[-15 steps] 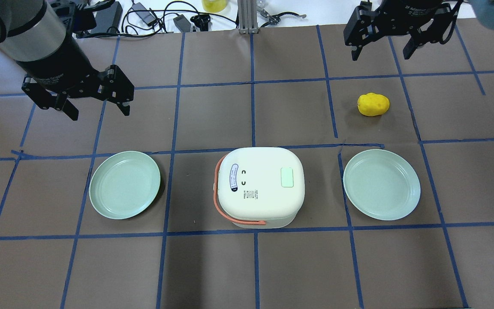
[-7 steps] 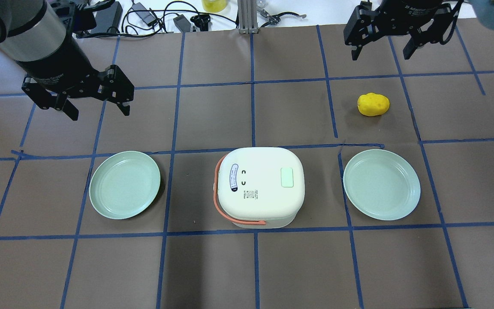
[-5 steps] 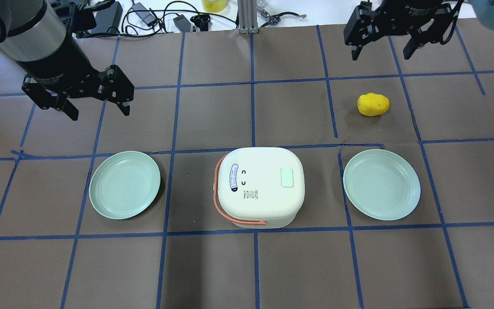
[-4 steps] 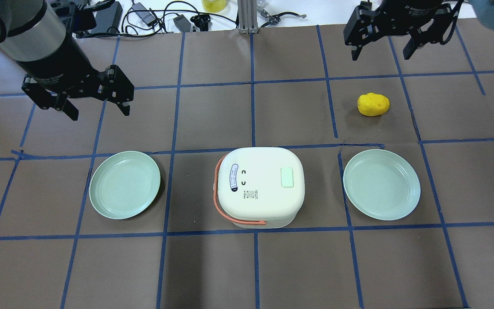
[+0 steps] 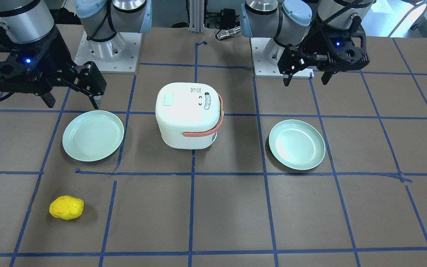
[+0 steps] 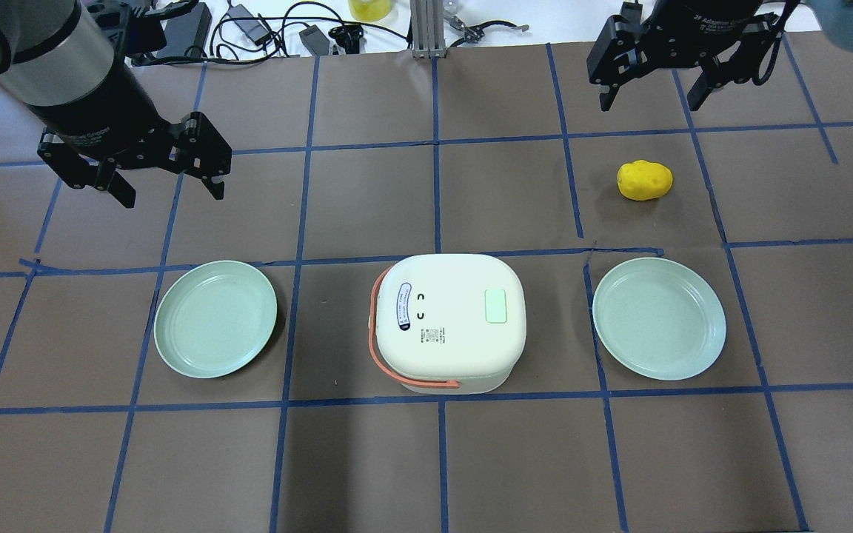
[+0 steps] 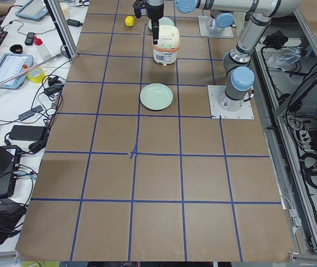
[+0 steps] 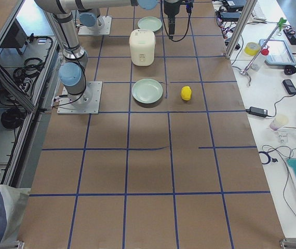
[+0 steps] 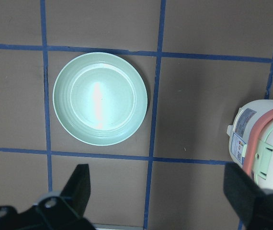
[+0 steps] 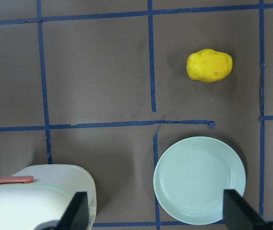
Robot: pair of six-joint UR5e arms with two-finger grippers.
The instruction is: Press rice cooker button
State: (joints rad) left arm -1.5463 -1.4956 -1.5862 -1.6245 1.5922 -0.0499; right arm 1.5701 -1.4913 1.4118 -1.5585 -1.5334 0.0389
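The white rice cooker (image 6: 449,326) with a salmon-orange handle stands shut in the table's middle, also in the front view (image 5: 187,115). A pale green rectangular button (image 6: 496,306) sits on its lid. My left gripper (image 6: 173,196) is open and empty, held above the table to the cooker's far left. My right gripper (image 6: 649,104) is open and empty, high at the far right beyond a yellow potato (image 6: 645,180). The cooker's edge shows in the left wrist view (image 9: 266,143) and the right wrist view (image 10: 40,196).
Two pale green plates lie on either side of the cooker, one on the left (image 6: 215,318) and one on the right (image 6: 658,318). Cables and small gear (image 6: 263,29) lie along the far table edge. Blue tape lines grid the brown table.
My right gripper has shifted slightly to the left in the overhead view. The left gripper, cooker, plates and potato have not moved.
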